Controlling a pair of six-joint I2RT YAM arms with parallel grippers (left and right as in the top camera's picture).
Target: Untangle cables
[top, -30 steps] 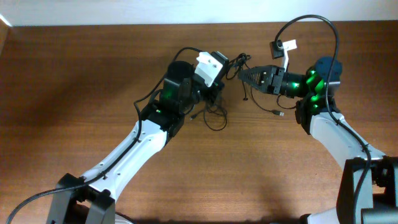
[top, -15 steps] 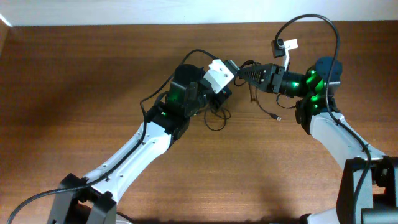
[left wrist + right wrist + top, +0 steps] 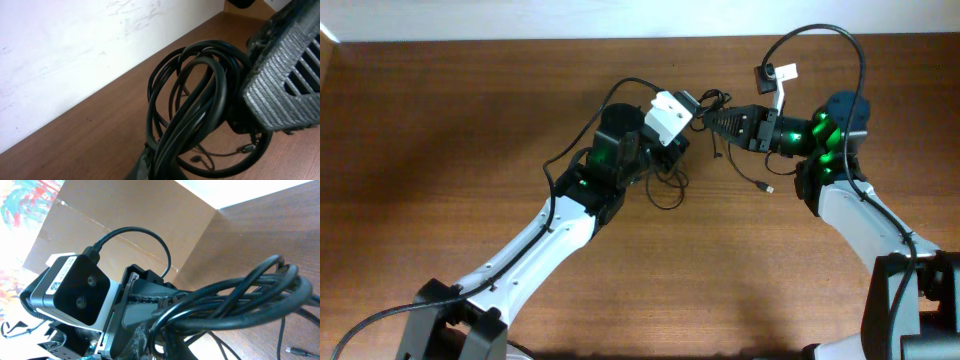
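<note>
The cables [image 3: 667, 183] are a tangled bundle of thin black cords between my two grippers near the table's far middle. Loops lie on the wood below the left gripper, and one end with a small plug [image 3: 768, 188] trails right. My left gripper [image 3: 682, 135] is shut on the bundle; in the left wrist view the cords [image 3: 192, 107] rise from its jaws [image 3: 165, 162]. My right gripper [image 3: 712, 118] is shut on the same bundle from the right; in the right wrist view the cords [image 3: 240, 300] cross its jaws [image 3: 160, 335]. The right gripper's ribbed finger [image 3: 285, 80] shows against the bundle.
The left arm's white wrist camera [image 3: 668, 112] [image 3: 75, 292] sits a few centimetres from the right gripper. The right arm's thick black supply cable [image 3: 820, 35] arcs over the table's far edge, with a white tag [image 3: 782, 72]. Small plugs [image 3: 247, 148] lie on the brown wood.
My left gripper moved a little towards the right gripper, then eased back slightly. The bundle stayed about where it was. The trailing plug shifted only a little.
</note>
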